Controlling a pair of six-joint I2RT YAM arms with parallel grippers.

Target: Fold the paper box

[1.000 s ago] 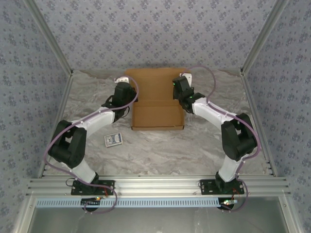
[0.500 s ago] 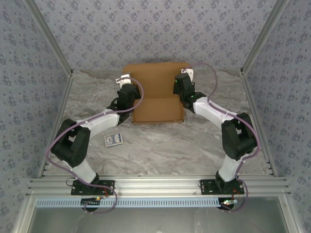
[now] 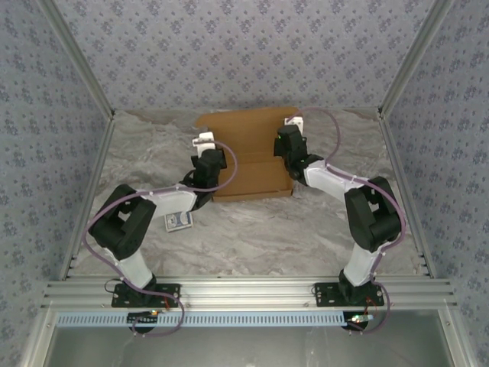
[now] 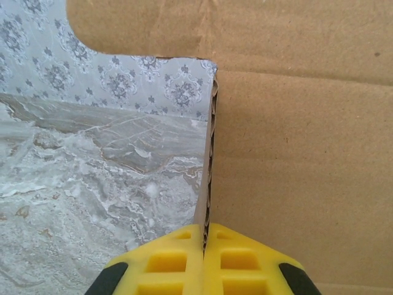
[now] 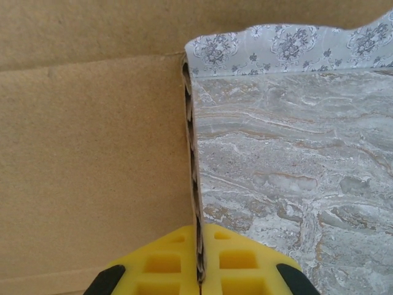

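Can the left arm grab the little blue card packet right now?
Probably not yet: the left gripper is shut on the paper box. It must let go first; the card packet lies nearby on bare table.

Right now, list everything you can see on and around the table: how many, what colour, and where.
paper box: one, plain brown, far middle of the table, between the arms
card packet: one, blue and white, flat on the table beside the left arm
table: one, grey-white marbled, under everything
walls: three, blue-grey floral print, at left, back and right
frame rails: several, silver, along the near edge and up the corners
left arm: one, white and black, based at near left
right arm: one, white and black, based at near right
left hand: one, yellow fingers, shut on the box's left edge
right hand: one, yellow fingers, shut on the box's right edge
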